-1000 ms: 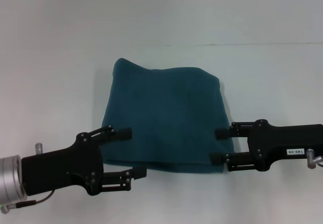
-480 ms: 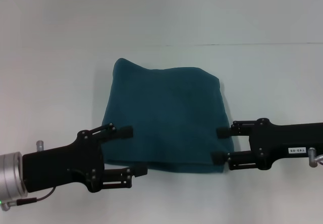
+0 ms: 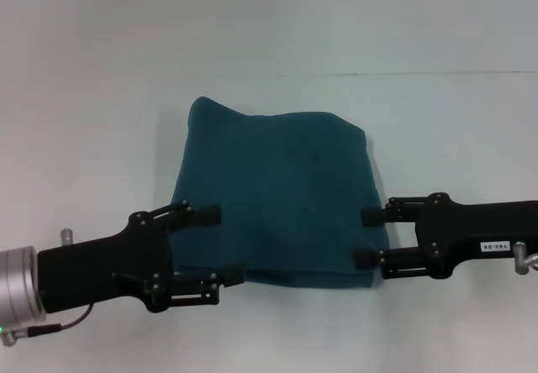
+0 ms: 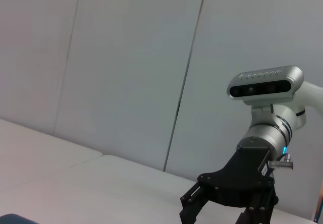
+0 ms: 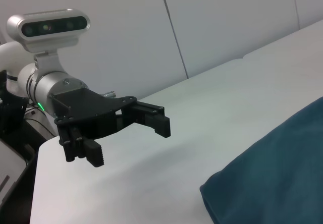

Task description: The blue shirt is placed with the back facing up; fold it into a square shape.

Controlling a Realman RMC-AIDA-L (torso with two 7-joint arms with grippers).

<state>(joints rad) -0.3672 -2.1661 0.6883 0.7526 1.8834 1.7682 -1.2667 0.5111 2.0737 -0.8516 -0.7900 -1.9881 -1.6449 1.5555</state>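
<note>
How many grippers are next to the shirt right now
2. The left gripper is open at the near left corner of the folded blue shirt. The right gripper is open at its near right edge. Neither holds the cloth.

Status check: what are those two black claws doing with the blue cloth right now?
Left gripper and right gripper: jaws open, empty, flanking the near corners. Blue shirt: folded roughly square, flat on the table. Nothing in the way.
</note>
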